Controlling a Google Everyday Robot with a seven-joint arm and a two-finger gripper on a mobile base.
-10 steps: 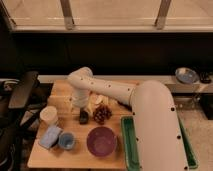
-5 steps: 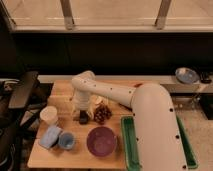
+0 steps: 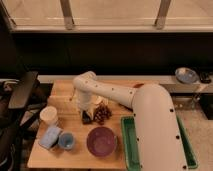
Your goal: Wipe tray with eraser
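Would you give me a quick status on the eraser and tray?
Gripper down at the eraser, mid-table. Green tray to its right, partly under the arm. Purple bowl near tray's rim.

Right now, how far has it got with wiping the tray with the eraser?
Done: nothing that shows; the eraser lies on the table, outside the tray. In hand: the hand is down at the eraser, left of the tray, seemingly to pick it up. Left: lift the eraser, carry it right to the tray and wipe.
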